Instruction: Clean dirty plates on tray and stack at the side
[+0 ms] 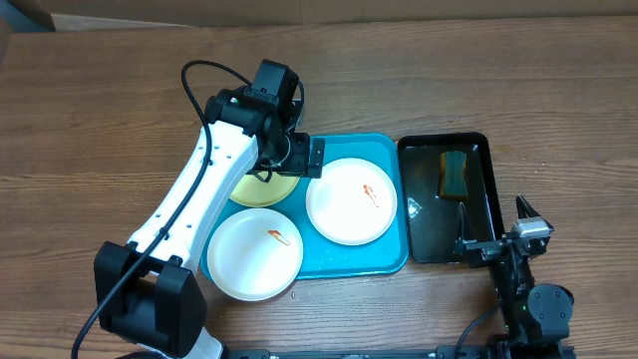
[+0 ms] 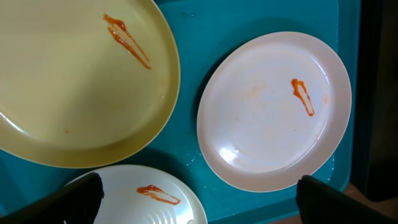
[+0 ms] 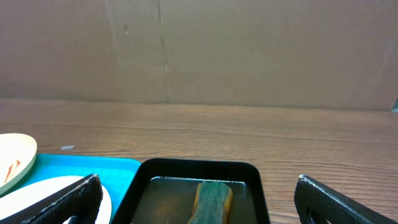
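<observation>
Over the far-left part of the tray (image 1: 384, 261), the left claw (image 1: 291, 162) is pointed downward with its jaws spread wide, and nothing is gripped between them. Directly beneath it the yellow-green plate (image 2: 74, 93) is found, partly hidden by the arm in the overhead view. To its right, only a narrow strip of blue tray is left before the right white plate (image 2: 273, 112), whose edge runs close to the tray's right rim. Toward the near side the near white plate (image 1: 254, 252) is seen overhanging the tray's near-left rim. Whether it touches the yellow-green plate cannot be told.

An orange-red smear (image 2: 303, 96) is carried by the right white plate. A longer streak is seen on the yellow-green plate and a short one on the near white plate. All three plates are round, flat and lying face up.

Just beside the tray's right rim a black tub (image 1: 480, 141) is set, with water and a sponge (image 1: 454, 172) inside. At the tub's near end the right claw (image 1: 495, 239) is likewise opened fully and empty.

Wide bare desk (image 1: 100, 120) is left behind the tray and to its left.
</observation>
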Robot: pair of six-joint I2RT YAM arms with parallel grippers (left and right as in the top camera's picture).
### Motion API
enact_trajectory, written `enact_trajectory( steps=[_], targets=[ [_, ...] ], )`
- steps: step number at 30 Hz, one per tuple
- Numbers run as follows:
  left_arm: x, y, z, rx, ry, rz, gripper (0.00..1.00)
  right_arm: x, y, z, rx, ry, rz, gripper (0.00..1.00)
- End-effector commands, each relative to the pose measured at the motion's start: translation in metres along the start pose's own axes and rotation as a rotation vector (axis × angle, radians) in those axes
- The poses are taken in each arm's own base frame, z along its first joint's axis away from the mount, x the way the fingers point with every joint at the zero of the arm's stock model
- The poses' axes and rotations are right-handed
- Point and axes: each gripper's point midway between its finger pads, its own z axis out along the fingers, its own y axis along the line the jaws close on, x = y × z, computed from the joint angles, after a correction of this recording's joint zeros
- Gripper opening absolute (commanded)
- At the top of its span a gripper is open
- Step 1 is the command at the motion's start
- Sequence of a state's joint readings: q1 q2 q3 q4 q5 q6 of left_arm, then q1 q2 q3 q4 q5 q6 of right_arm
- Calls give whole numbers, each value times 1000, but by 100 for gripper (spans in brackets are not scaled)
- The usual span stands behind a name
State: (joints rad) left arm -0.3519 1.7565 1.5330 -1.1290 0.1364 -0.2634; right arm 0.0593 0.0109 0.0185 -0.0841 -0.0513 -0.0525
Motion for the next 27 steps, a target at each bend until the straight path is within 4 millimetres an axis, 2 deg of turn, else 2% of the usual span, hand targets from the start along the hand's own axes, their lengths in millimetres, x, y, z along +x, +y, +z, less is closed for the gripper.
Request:
enact_trajectory(
  steps=[1, 3, 6, 9, 11, 14, 18, 24, 27],
  targets=[
    [0, 6, 0, -35, -7, -12, 88, 3, -2, 0, 11, -1, 4, 100],
    [1, 7, 0, -42, -5, -13, 69, 3, -2, 0, 11, -1, 4, 100],
    [4, 12, 0, -70, 7, -16, 62, 3, -2, 0, 11, -1, 4, 100],
    [10, 24, -2, -135, 24, -59, 45, 3, -2, 0, 11, -1, 4, 100],
    [17, 25, 0, -139, 47, -102, 35, 3, -2, 0, 11, -1, 4, 100],
    [37, 12, 14, -76, 120, -118, 35, 3, -2, 0, 11, -1, 4, 100],
    [54, 10, 37, -84, 155, -121, 35, 3, -2, 0, 11, -1, 4, 100],
    [68, 4, 75, -72, 134, -147, 45, 3, -2, 0, 11, -1, 4, 100],
    [63, 1, 80, -58, 107, -135, 44, 3, -2, 0, 11, -1, 4, 100]
  ],
)
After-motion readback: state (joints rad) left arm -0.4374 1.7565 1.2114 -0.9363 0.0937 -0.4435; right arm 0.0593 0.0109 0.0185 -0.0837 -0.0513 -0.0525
